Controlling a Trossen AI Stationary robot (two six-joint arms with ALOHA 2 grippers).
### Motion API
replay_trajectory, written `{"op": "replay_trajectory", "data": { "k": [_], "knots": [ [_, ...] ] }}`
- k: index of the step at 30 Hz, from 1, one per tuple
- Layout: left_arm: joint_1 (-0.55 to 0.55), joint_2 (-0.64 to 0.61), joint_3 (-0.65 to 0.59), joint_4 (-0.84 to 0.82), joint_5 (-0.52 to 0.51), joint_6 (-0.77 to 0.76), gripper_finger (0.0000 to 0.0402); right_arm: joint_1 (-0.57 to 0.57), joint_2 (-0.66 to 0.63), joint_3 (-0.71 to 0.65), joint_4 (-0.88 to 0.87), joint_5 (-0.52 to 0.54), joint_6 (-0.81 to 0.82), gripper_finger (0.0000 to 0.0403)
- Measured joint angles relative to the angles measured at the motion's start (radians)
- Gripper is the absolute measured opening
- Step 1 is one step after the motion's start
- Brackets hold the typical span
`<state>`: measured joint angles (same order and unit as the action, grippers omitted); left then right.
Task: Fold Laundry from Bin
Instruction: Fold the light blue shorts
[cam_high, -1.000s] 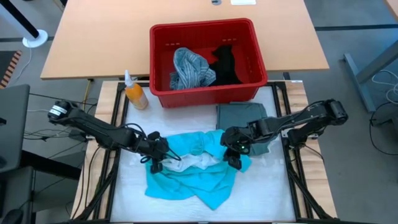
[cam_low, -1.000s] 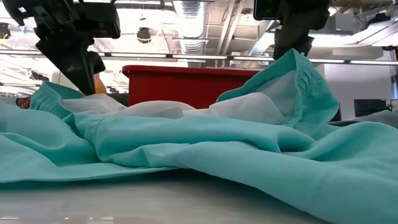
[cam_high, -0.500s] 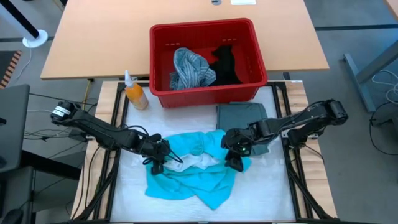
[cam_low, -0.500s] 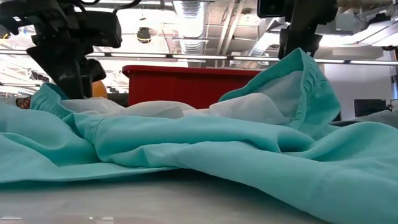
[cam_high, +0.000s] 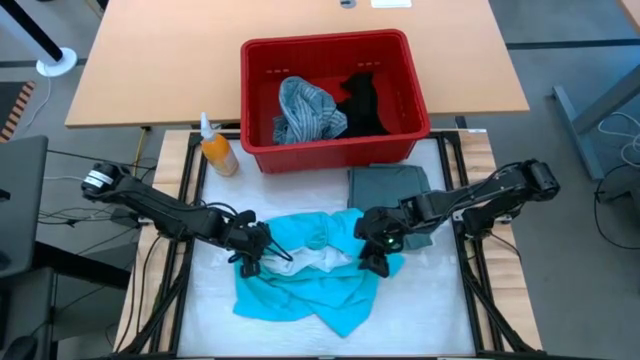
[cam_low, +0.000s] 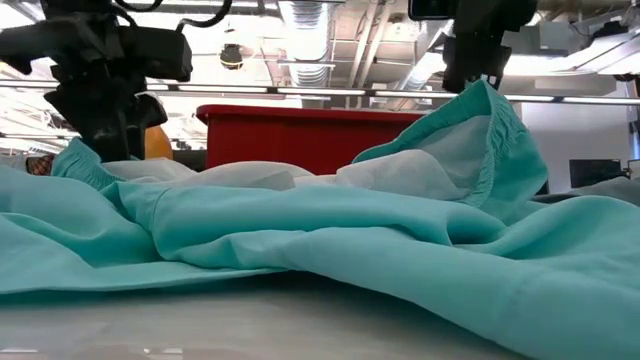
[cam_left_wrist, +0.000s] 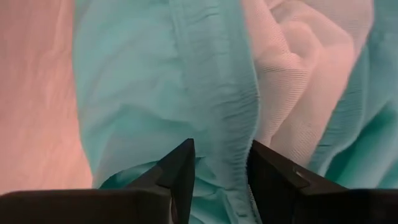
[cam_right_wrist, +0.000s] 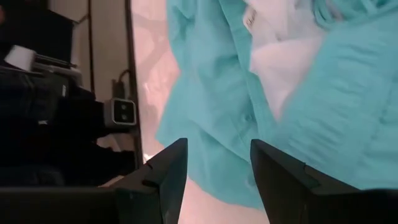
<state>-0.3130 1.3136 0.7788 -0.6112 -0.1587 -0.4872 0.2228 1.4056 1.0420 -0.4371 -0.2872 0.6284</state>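
A bright turquoise garment (cam_high: 300, 285) with a white lining lies crumpled on the white mat. My left gripper (cam_high: 250, 258) stands open at its far left edge, with the gathered waistband (cam_left_wrist: 233, 112) running between the fingers. My right gripper (cam_high: 372, 258) stands open at its far right edge, just above a waistband corner (cam_low: 485, 110) that sticks up. A folded grey-green garment (cam_high: 385, 183) lies flat at the back right. The red bin (cam_high: 325, 45) behind the mat holds a blue-grey striped shirt (cam_high: 300, 110) and a black garment (cam_high: 362, 100). My left gripper points steeply down with its fingers (cam_left_wrist: 180, 174) on either side of the gathered waistband; whether they touch it I cannot tell. My right gripper slants down over the raised waistband corner (cam_right_wrist: 249, 93), which reaches up to it in the low view; touching or not, I cannot tell.
An orange bottle (cam_high: 216, 150) stands at the mat's far left corner, next to the bin. The bin's red wall (cam_low: 300, 130) rises behind the garment. Bare mat shows along the near edge (cam_high: 420, 320) and to the left of the garment.
Both grippers have turned a little in place above the garment's far edge. The turquoise garment lies as it did, and its right waistband corner stays raised under my right gripper.
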Motion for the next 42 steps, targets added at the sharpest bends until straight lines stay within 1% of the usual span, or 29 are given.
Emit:
{"op": "replay_trajectory", "data": {
  "k": [3, 7, 10, 14, 17, 23, 27, 29, 31, 33, 35, 37, 39, 42],
  "knots": [
    [0.000, 0.017, 0.000, 0.002, -0.012, -0.014, 0.0096, 0.019, 0.000, 0.000, 0.015, 0.000, 0.005, 0.0205],
    [-0.002, 0.034, 0.000, 0.042, -0.009, -0.016, 0.0020, 0.062, 0.000, 0.000, 0.011, 0.005, 0.029, 0.0201],
    [-0.008, 0.034, 0.000, 0.082, -0.055, -0.034, 0.0005, 0.103, 0.000, 0.000, 0.011, 0.042, 0.005, 0.0194],
    [-0.016, -0.012, 0.000, 0.063, -0.140, -0.087, 0.0001, 0.135, 0.000, 0.000, 0.037, 0.087, -0.008, 0.0185],
    [-0.037, -0.072, 0.000, 0.000, -0.232, -0.175, 0.0000, 0.151, 0.000, 0.000, 0.066, 0.109, -0.007, 0.0179],
    [-0.122, -0.209, 0.000, -0.104, -0.513, -0.463, 0.0000, 0.191, 0.000, 0.000, 0.082, 0.133, 0.024, 0.0173],
    [-0.203, -0.239, 0.000, -0.153, -0.687, -0.660, 0.0000, 0.213, 0.002, 0.000, 0.111, 0.163, 0.025, 0.0173],
    [-0.240, -0.230, 0.000, -0.165, -0.725, -0.718, 0.0000, 0.230, 0.008, 0.000, 0.164, 0.165, 0.010, 0.0173],
    [-0.263, -0.207, 0.000, -0.161, -0.741, -0.738, 0.0000, 0.245, 0.020, 0.000, 0.192, 0.165, -0.031, 0.0173],
    [-0.282, -0.181, 0.000, -0.167, -0.737, -0.755, 0.0000, 0.251, 0.025, 0.000, 0.222, 0.166, -0.115, 0.0173],
    [-0.299, -0.160, 0.000, -0.168, -0.741, -0.785, 0.0000, 0.256, 0.025, 0.000, 0.259, 0.192, -0.202, 0.0177],
    [-0.315, -0.145, 0.000, -0.174, -0.741, -0.822, 0.0000, 0.255, 0.023, 0.001, 0.301, 0.230, -0.281, 0.0185],
    [-0.330, -0.138, -0.001, -0.186, -0.760, -0.881, 0.0000, 0.255, 0.022, 0.001, 0.316, 0.253, -0.324, 0.0197],
    [-0.357, -0.143, -0.001, -0.209, -0.801, -0.957, 0.0000, 0.256, 0.022, 0.001, 0.289, 0.266, -0.402, 0.0220]
  ]
}}
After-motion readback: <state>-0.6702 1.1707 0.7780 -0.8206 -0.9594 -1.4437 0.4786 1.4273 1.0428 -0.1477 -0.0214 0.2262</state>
